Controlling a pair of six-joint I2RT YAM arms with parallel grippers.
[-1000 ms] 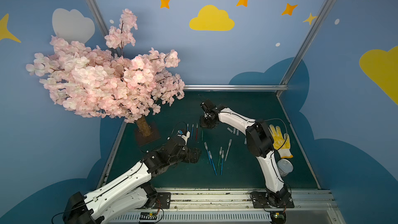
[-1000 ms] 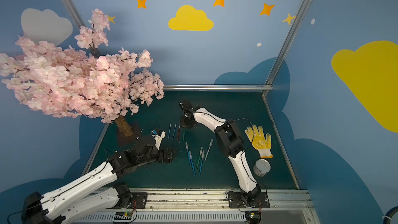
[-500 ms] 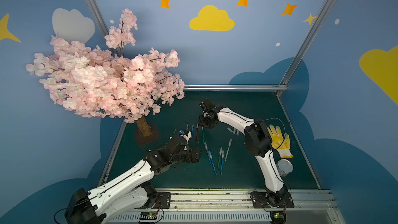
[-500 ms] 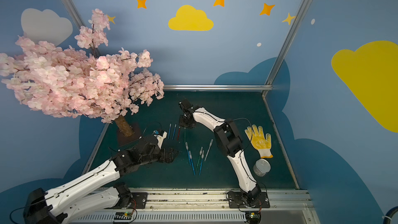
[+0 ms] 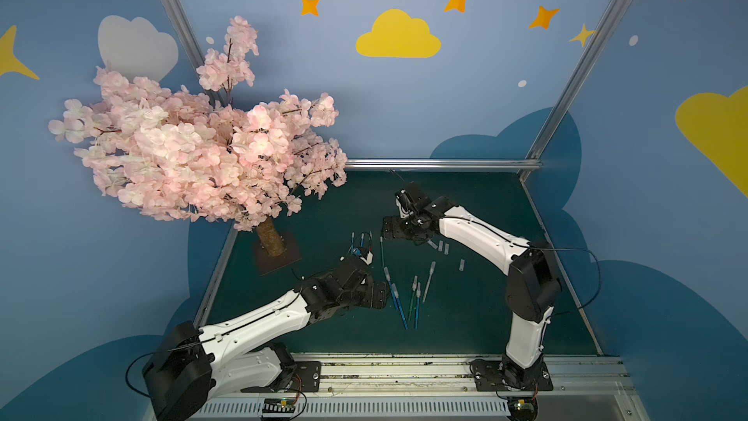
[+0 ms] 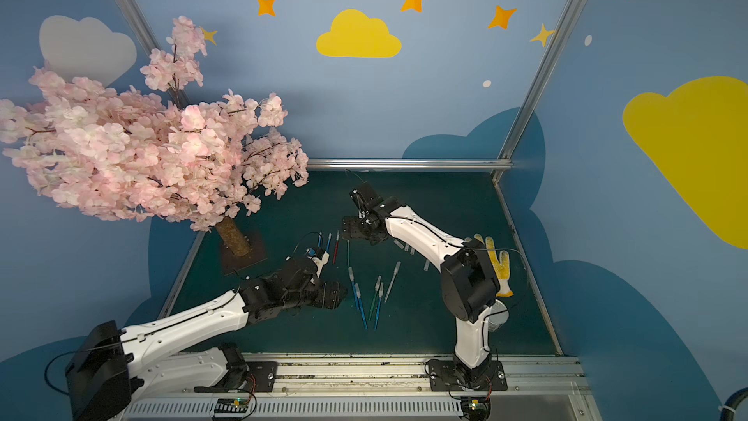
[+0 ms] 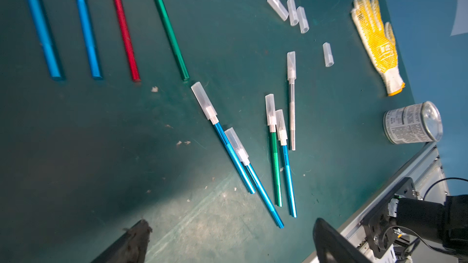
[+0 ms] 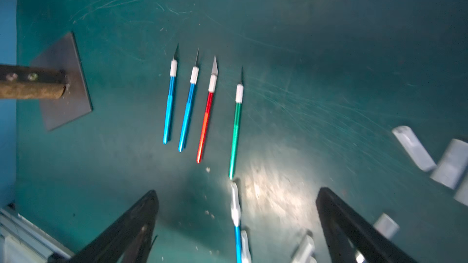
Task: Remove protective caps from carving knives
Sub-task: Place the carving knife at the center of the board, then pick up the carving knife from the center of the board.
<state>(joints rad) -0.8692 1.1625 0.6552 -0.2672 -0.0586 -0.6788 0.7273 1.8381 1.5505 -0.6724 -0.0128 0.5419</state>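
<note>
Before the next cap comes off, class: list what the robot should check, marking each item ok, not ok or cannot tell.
1. Left gripper open and empty: ok.
2. Right gripper open and empty: ok.
3. Five capped knives lying flat, caps on: ok.
4. Four bare knives in a row, blades pointing away from both grippers: ok.
5. Loose caps clear of the capped knives: ok.
6. Gap between the green knife and the nearest capped knife: looks tight, probably not ok.
</note>
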